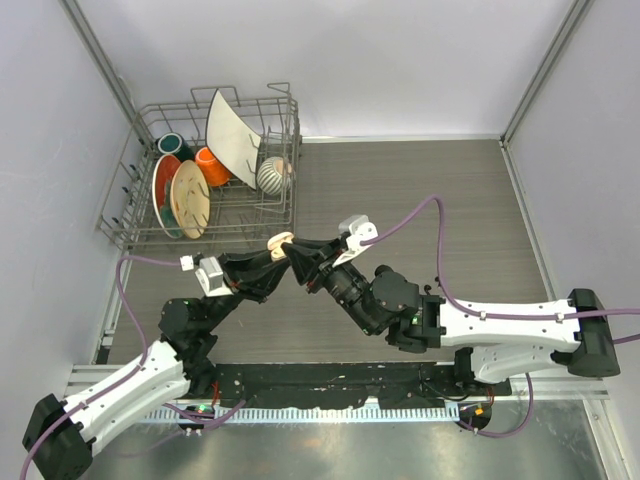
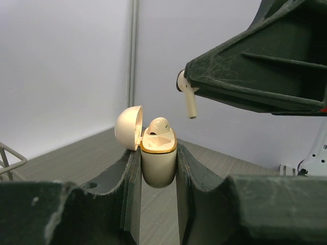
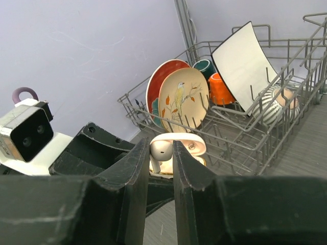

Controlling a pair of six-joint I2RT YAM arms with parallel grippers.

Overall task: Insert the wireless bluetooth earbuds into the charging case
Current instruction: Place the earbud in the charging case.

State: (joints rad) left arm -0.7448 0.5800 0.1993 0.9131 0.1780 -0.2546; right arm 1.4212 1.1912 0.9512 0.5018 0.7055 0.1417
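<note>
Cream earbud (image 2: 188, 100) is pinched in your right gripper (image 3: 161, 155), stem hanging down, above and just right of the charging case (image 2: 158, 166), not touching it. The left gripper (image 2: 158, 155) clamps the case upright: lid open to the left, gold rim, a second cream earbud (image 2: 159, 125) seated inside. Can't tell which slot is free. You have open table (image 1: 430, 190) to the right. The dish rack (image 1: 128, 214) with plates (image 1: 190, 197) has its corner close behind the case.
</note>
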